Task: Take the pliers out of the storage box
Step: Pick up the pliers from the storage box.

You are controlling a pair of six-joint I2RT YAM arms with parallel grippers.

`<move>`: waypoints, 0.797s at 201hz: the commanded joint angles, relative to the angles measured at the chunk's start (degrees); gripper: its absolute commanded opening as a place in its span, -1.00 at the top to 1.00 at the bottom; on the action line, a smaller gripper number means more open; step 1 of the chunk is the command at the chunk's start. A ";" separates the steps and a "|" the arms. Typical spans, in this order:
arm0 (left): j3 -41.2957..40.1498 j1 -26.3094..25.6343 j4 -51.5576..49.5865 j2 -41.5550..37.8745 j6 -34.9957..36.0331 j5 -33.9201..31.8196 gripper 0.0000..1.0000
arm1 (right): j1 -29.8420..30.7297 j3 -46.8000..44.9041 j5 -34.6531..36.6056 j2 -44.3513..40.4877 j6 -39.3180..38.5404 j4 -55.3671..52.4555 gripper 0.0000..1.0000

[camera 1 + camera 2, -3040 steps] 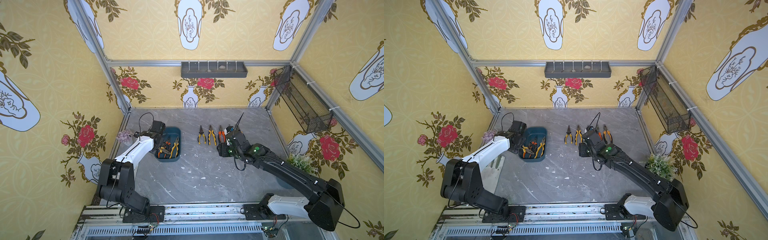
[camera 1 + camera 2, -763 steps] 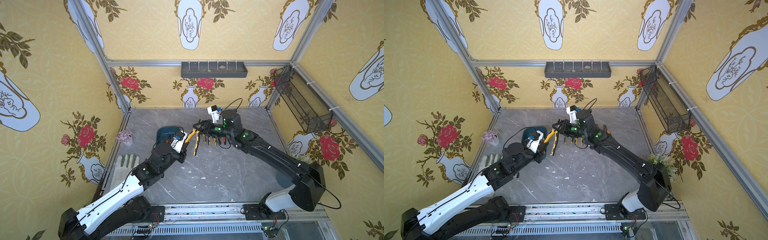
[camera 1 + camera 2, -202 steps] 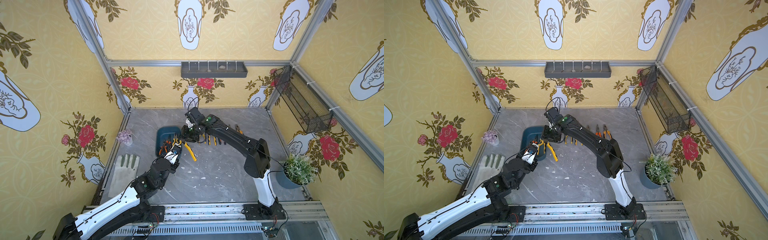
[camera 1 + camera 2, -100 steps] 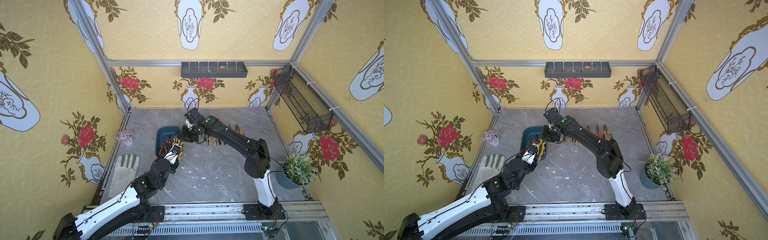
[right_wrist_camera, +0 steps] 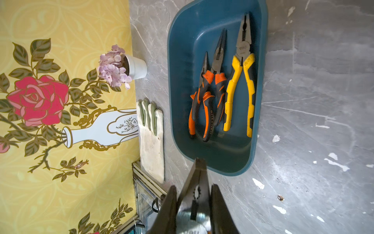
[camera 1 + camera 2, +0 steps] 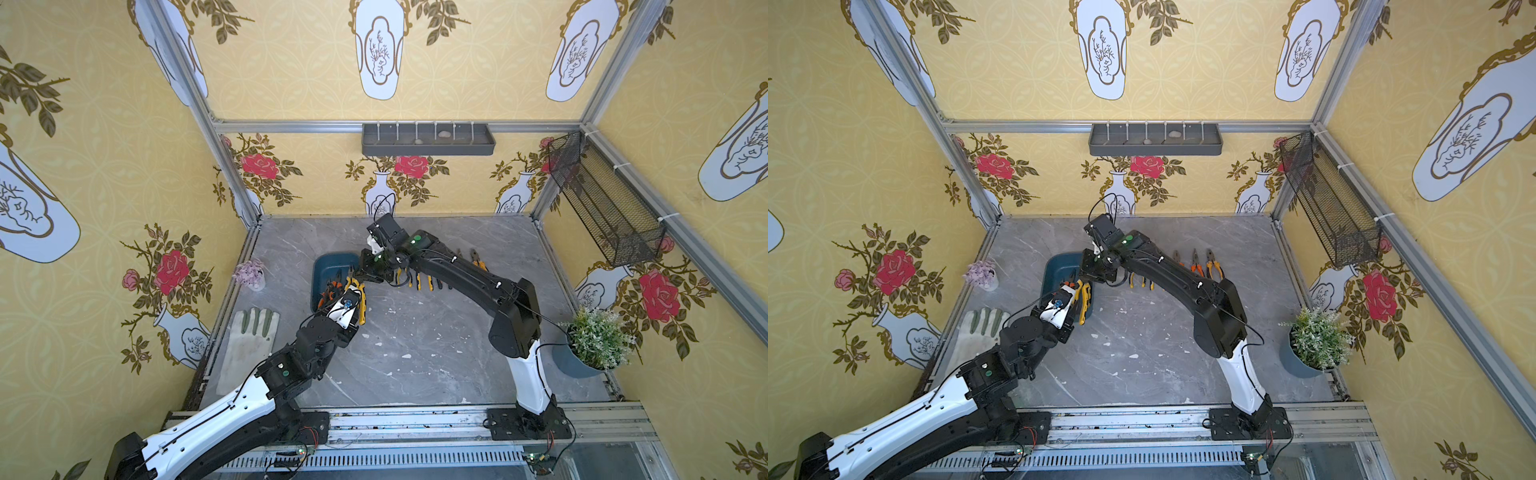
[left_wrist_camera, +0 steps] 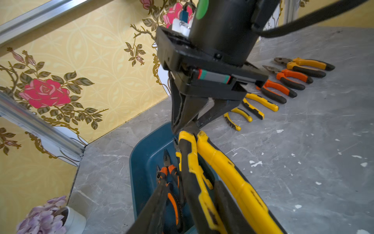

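Pliers with yellow-and-black handles and a dark metal head (image 7: 226,170) hang in the air over the 4 o'clock corner of the storage box, a shallow dark teal-blue plastic tub (image 5: 214,160) that stands at about 10 o'clock on the grey marbled table (image 6: 415,353). Right pincer (image 5: 194,190) is clamped on the metal head. The left pincer (image 7: 191,188) sits around the handles with its fingers parted and a gap beside the black-backed handle, so it seems not to be gripping (a hand-over, by my reading).

The long axis runs 12 to 6 o'clock, head toward 12 and handles toward 6; how steeply it tilts I cannot tell.

Five pliers (image 7: 277,91) already lie in a row on the table at about 1 o'clock, heads to 12. Three more (image 5: 219,85) lie in the tub, two orange-and-black and one yellow-and-black, noses also to 12. A little over half looks done: this pair to set down, three to fetch.
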 commanded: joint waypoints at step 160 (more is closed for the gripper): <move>5.11 0.16 -7.23 -3.99 -17.40 -4.07 -0.98 | -10.26 -13.32 16.19 -12.59 -16.94 -11.48 1.00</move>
